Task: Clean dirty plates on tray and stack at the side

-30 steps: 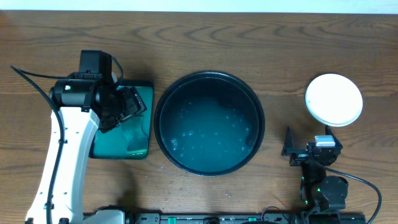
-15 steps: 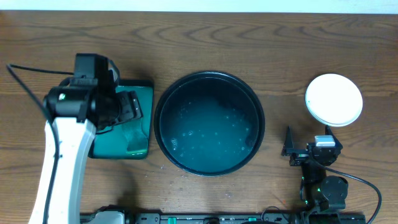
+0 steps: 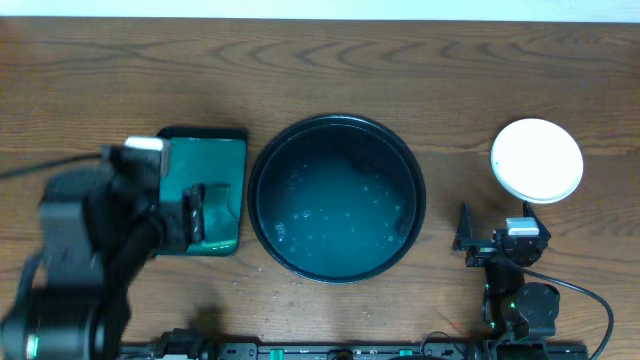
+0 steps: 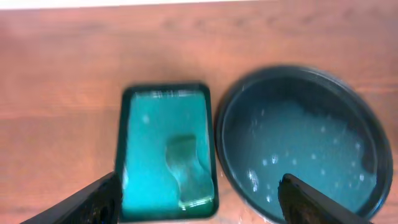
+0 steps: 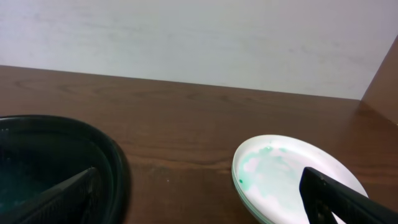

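Now, no plates in the big round black tray with the raised rim (image 3: 258,180), only wet drops (image 3: 330,215) on its floor. Well apart from it, out at 3 o'clock on the wooden table (image 3: 320,60): the small round white plates (image 3: 537,159), piled in one neat stack. Faint green marks on the top one, seen from the right wrist.

Right gripper (image 5: 198,175) at 6 o'clock from the stack, jaws wide apart, nothing between them. Left gripper (image 4: 198,180) up above the green box-shaped tray with the black edge (image 4: 149,137), at 9 o'clock from the black tray, jaws wide apart too and holding nothing. Some pale, soft-looking scrap (image 4: 186,168) in that green tray, maybe a wipe; hard to tell.

Most likely light and stiff, those plates, smooth and slippery if damp, and easy to chip. Best to pinch one by its rim at the 6 o'clock side, one finger on top and one under, and lift slowly. Not the middle: too flat to grab.
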Controlling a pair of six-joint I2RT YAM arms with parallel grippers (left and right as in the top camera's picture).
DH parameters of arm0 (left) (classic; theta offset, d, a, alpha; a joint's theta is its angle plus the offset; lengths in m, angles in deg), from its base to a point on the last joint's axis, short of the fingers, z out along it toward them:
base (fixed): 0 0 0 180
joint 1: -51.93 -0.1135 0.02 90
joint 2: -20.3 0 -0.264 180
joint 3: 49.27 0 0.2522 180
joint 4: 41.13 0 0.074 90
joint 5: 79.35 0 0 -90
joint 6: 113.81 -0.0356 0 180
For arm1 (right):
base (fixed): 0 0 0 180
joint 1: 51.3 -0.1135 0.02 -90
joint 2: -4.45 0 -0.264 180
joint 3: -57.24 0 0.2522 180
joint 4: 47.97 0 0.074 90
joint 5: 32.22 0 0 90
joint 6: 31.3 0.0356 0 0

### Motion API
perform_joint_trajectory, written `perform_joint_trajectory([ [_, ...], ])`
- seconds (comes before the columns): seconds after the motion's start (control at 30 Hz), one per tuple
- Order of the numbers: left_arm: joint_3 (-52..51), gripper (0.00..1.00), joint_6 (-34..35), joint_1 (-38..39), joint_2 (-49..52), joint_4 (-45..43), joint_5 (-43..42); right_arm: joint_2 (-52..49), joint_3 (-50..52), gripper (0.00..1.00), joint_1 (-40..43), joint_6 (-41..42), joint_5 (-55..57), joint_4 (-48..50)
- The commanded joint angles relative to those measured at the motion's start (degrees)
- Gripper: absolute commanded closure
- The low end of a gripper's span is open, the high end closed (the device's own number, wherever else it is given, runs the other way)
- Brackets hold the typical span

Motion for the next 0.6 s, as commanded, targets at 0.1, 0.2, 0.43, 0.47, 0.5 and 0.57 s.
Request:
perform_joint_trajectory([
  [0.1,-8.74,0.19,-2.47,-0.20,-12.83,-5.66,0.50,0.37,0.07,0.01,-0.79,-0.37,0.57,-0.20],
  [0.2,-14.95,0.19,-2.45,-0.20,-18.99,-9.22,0.48,0.37,0.07,0.01,-0.79,-0.37,0.55,-0.20],
  [0.43,-32.92,0.19,-2.43,-0.13,-31.23,-22.43,-3.87,0.37,0.07,0.01,-0.79,-0.37,0.55,-0.20],
  [0.47,-35.47,0.19,-2.40,-0.13,-32.44,-24.70,-4.96,0.37,0.07,0.01,-0.79,-0.37,0.55,-0.20],
  [0.5,-38.05,0.19,-2.40,-0.13,-33.59,-27.08,-6.16,0.37,0.07,0.01,-0.79,-0.37,0.55,-0.20],
  [0.57,-42.77,0.19,-2.40,0.09,-35.65,-32.22,-8.57,0.37,0.07,0.01,-0.79,-0.37,0.55,-0.20],
])
